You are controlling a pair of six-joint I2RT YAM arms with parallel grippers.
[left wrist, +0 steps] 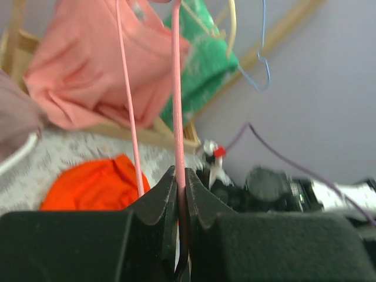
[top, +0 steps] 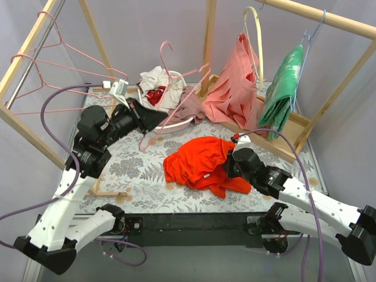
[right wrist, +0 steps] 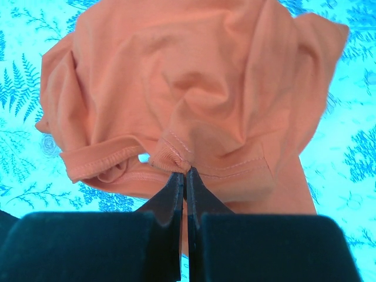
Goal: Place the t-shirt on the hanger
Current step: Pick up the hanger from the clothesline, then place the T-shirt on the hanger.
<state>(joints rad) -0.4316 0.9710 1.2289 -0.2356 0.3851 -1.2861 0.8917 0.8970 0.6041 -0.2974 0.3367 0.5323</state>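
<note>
The left tool [left wrist: 182, 176] clamps the hanger [left wrist: 176, 88], the right tool [right wrist: 185, 176] pinches t-shirt [right wrist: 194, 88] hem: a thin bite, liable to slip.

Floral-patterned table [top: 136, 171] carries the crumpled t-shirt [top: 197, 160] (orange-red) and a white basket [top: 182, 121].
</note>
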